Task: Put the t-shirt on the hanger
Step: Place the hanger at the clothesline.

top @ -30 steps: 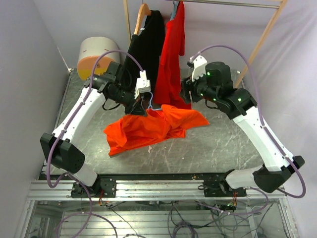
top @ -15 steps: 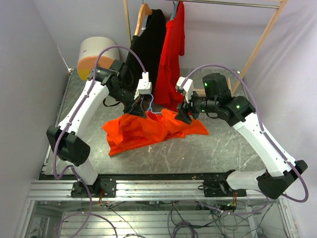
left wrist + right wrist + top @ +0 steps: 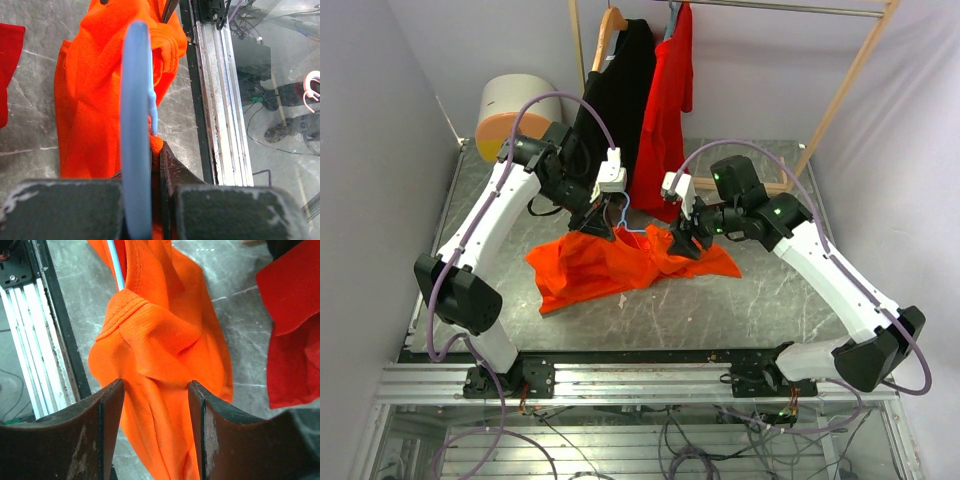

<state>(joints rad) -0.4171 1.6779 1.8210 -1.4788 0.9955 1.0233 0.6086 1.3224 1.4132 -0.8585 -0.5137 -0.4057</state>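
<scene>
quick update from me, the two-armed one

my left jaws are clamped shut on the hanger (image 3: pixel 624 212). In the left wrist view the pale-blue wire (image 3: pixel 136 125) runs straight up between them, and a bit of orange cloth looks pinched in right beside it. That grip sits just off the bottom hem of the red shirt (image 3: pixel 665 110) hanging on the rail, on the side nearer the black garment (image 3: pixel 615 100)

the t-shirt (image 3: pixel 610 265) is a crumpled heap on the desk (image 3: pixel 770 290), directly below and in front of the red shirt. Most of it spreads out toward my left arm's side, and its top part is pulled up to the hanger

my right jaws are open, sitting low over the t-shirt just under the red shirt's hem. From the right wrist, one of my fingers (image 3: pixel 107 430) stands on each side of a bunched fold of orange (image 3: pixel 160 340). The cloth fills the gap, but I can't tell if I'm actually pressing on it. The wire (image 3: pixel 114 262) comes down and disappears under a ribbed edge there, collar or sleeve, can't say which. The red shirt (image 3: pixel 295 315) hangs off to the side of that view
</scene>
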